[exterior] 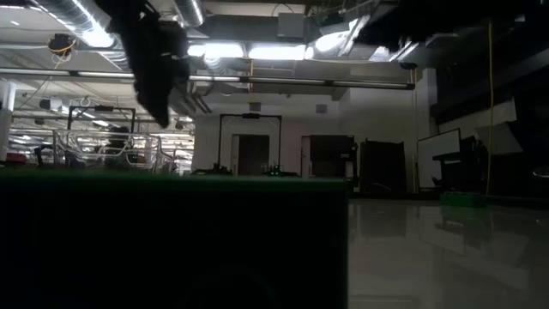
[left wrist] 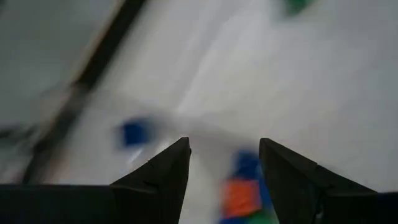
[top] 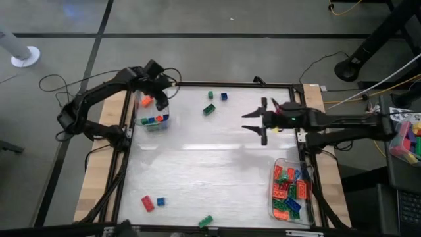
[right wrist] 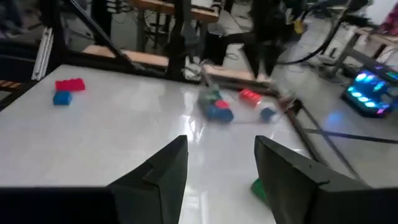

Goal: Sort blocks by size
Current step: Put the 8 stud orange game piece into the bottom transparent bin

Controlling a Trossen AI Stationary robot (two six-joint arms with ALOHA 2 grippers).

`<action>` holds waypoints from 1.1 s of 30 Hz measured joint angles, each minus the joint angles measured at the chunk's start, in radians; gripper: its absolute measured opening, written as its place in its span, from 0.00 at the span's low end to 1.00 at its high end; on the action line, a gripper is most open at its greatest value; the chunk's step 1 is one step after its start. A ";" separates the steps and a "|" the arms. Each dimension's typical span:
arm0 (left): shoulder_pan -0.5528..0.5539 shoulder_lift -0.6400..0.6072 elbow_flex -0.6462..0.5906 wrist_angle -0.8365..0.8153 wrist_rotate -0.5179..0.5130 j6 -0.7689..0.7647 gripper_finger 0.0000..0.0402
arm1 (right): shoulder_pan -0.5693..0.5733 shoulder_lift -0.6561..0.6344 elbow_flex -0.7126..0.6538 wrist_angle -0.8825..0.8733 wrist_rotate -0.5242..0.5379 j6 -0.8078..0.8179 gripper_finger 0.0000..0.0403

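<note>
Loose blocks lie flat on the white table: two green ones and a blue one at the far middle, a red and a blue near left, a green at the near edge. My left gripper hangs open above the far-left clear tub of small blocks, nothing between its fingers. An orange-red block shows beside it; whether it lies on the table I cannot tell. My right gripper points level toward the table's left, open and empty.
A second clear tub at the near right holds several longer red, orange and green blocks. A black frame runs round the table. Cables lie on the floor beyond. Bare white surface stretches across the table's middle.
</note>
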 joint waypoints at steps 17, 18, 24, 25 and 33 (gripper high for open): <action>0.174 0.011 -0.143 0.036 -0.297 -0.141 0.45 | -0.065 0.397 -0.144 0.391 -0.299 0.008 0.46; 0.174 0.013 -0.152 0.045 -0.296 -0.140 0.45 | -0.065 0.410 -0.144 0.392 -0.299 0.008 0.46; 0.161 0.034 -0.189 0.085 -0.325 -0.119 0.45 | -0.065 0.453 -0.143 0.447 -0.299 0.032 0.46; 0.160 0.044 -0.194 0.087 -0.335 -0.116 0.45 | -0.065 0.454 -0.143 0.449 -0.298 0.032 0.46; 0.154 0.178 -0.196 0.138 -0.365 -0.130 0.45 | -0.065 0.454 -0.143 0.469 -0.320 0.034 0.46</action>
